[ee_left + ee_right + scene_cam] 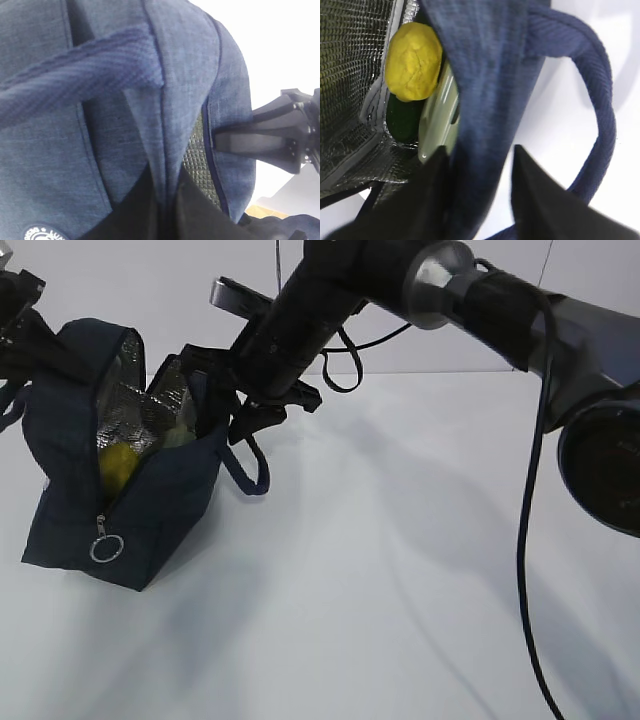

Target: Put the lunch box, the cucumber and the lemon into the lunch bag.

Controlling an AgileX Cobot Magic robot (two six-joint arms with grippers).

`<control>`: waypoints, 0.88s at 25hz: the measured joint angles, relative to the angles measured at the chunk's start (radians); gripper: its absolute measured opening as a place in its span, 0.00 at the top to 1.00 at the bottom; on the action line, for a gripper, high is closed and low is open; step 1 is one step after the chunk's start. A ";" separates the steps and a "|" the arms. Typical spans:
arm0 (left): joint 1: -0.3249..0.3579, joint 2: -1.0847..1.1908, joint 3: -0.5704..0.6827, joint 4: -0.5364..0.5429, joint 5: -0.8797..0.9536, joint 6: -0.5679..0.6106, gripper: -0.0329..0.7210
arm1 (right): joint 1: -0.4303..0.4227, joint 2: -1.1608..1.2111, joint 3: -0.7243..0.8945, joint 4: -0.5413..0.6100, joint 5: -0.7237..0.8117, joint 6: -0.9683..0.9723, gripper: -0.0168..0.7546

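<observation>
Meanwhile the lunch bag (120,470) stands open on the white counter (400,570), each rim pinched by a hand. Right hand (480,195) is clamped on the near fabric wall, one finger inside, one outside — a loop handle (600,115) curves just past its outer finger. Beyond its inner finger lie the lemon (414,62), the cucumber (402,120) beneath it, and the pale green lid of the lunch box (437,125), all against the silver lining (350,75). Left hand (167,210) is closed on the opposite rim, denim pressed between its fingers.
</observation>
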 joint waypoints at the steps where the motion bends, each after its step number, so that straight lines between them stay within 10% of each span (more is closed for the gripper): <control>1: 0.000 0.000 0.000 0.000 0.000 0.000 0.98 | 0.000 0.000 0.000 0.000 0.000 0.000 0.61; 9: 0.000 0.000 0.000 0.004 0.000 0.000 0.98 | 0.000 0.000 -0.004 0.000 0.002 -0.015 0.97; 22: -0.091 0.000 0.000 0.006 -0.010 -0.044 0.98 | 0.004 -0.011 -0.100 -0.169 0.038 -0.022 0.98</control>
